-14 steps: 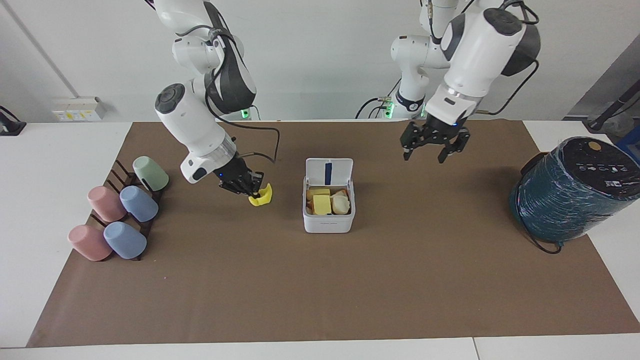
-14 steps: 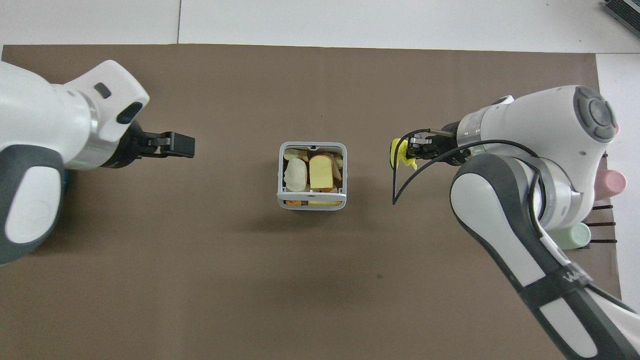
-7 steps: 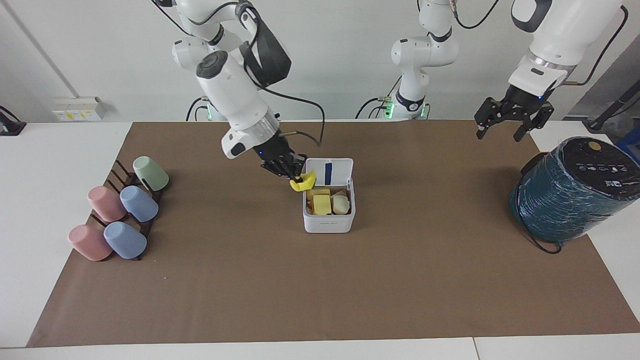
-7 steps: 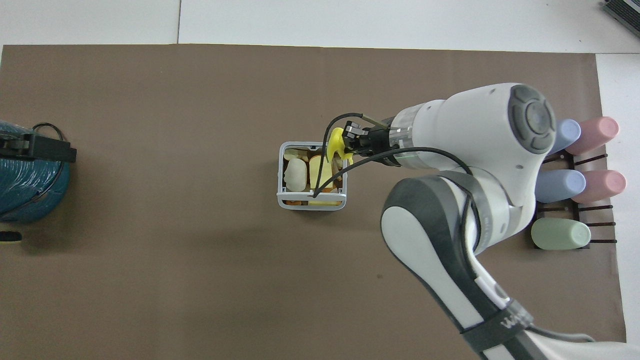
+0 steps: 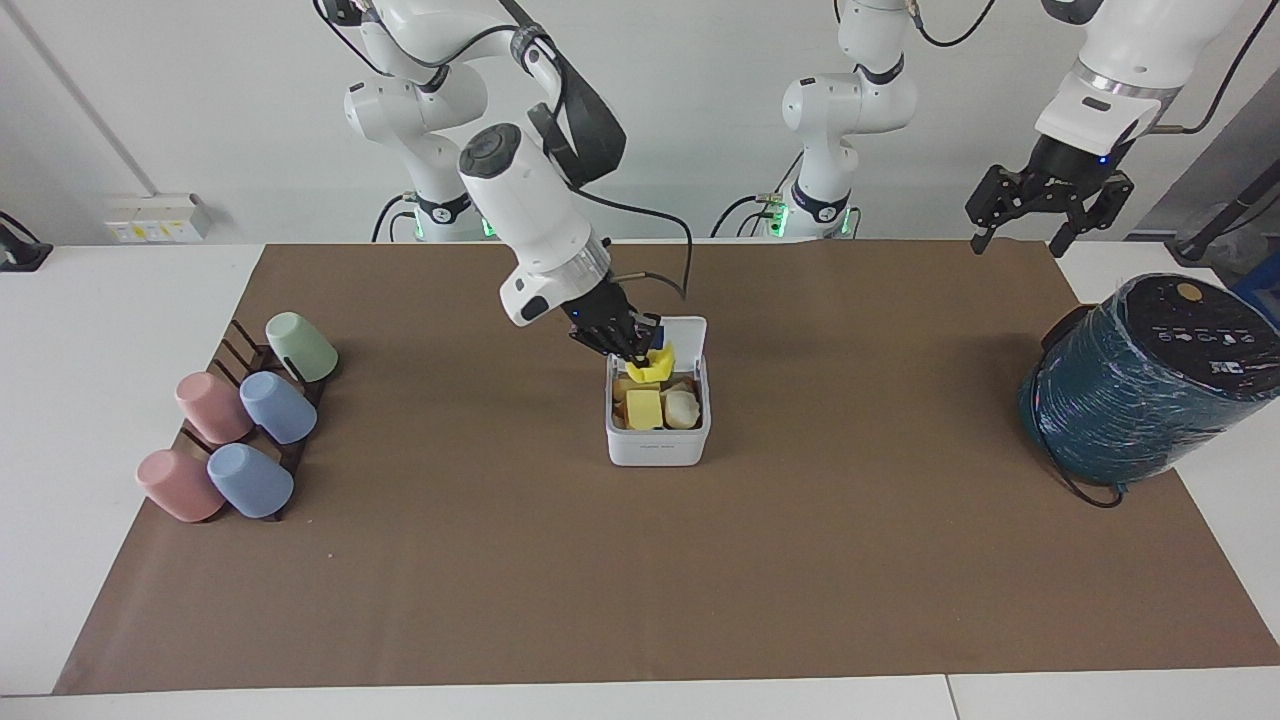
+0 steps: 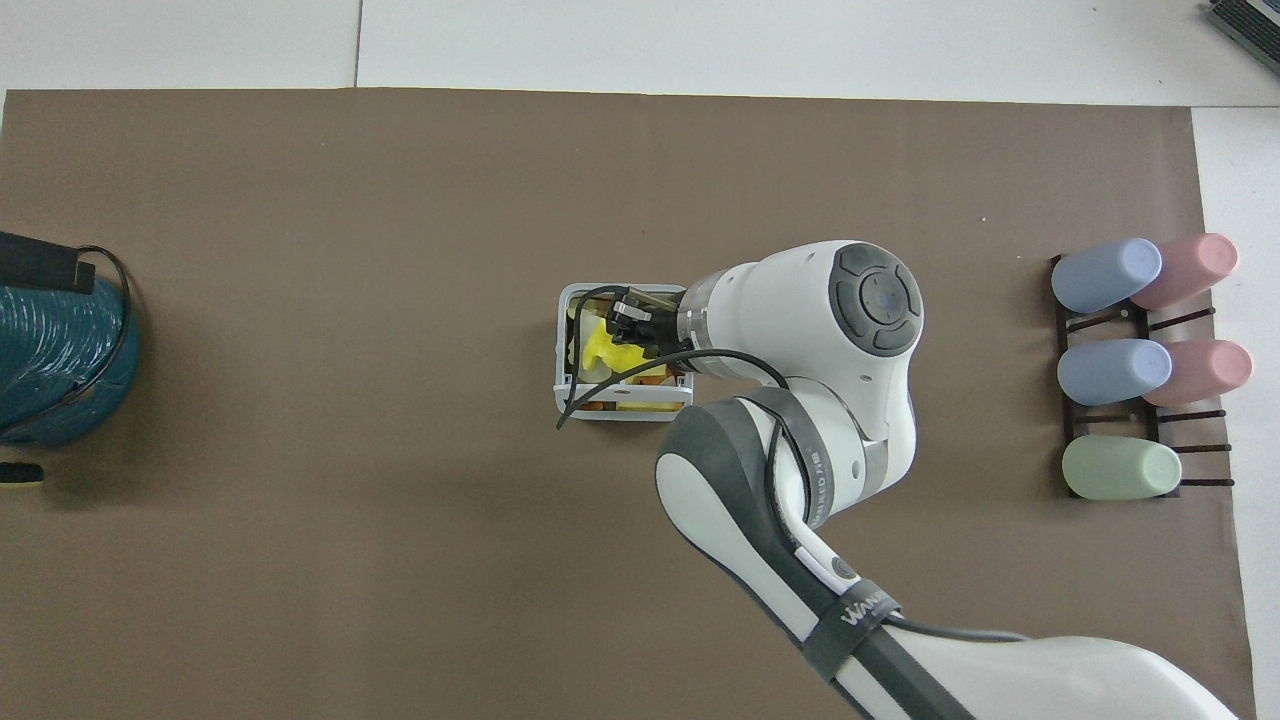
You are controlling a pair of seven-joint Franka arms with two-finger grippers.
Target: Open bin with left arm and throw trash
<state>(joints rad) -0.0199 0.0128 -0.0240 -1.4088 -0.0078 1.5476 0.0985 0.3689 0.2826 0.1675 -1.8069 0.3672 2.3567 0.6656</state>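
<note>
The white bin [image 5: 657, 445] stands mid-table with its lid [image 5: 690, 334] hinged up and open. Inside lie a yellow-orange block [image 5: 644, 408] and a cream-white lump [image 5: 682, 408]. My right gripper [image 5: 640, 352] is opening around the bright yellow notched piece [image 5: 652, 364] just over the bin's opening, on the side nearer the robots. In the overhead view the yellow piece [image 6: 598, 346] and the right gripper [image 6: 625, 322] cover much of the bin [image 6: 562, 392]. My left gripper [image 5: 1045, 212] is open and empty, raised high over the left arm's end of the table.
A big teal wrapped cylinder [image 5: 1140, 385] stands at the left arm's end, also in the overhead view [image 6: 60, 365]. A rack of pastel cups [image 5: 240, 420] lies at the right arm's end. A brown mat [image 5: 640, 580] covers the table.
My right gripper carried the yellow piece over the open bin. My left gripper rose and swung away from the bin toward the teal cylinder.
</note>
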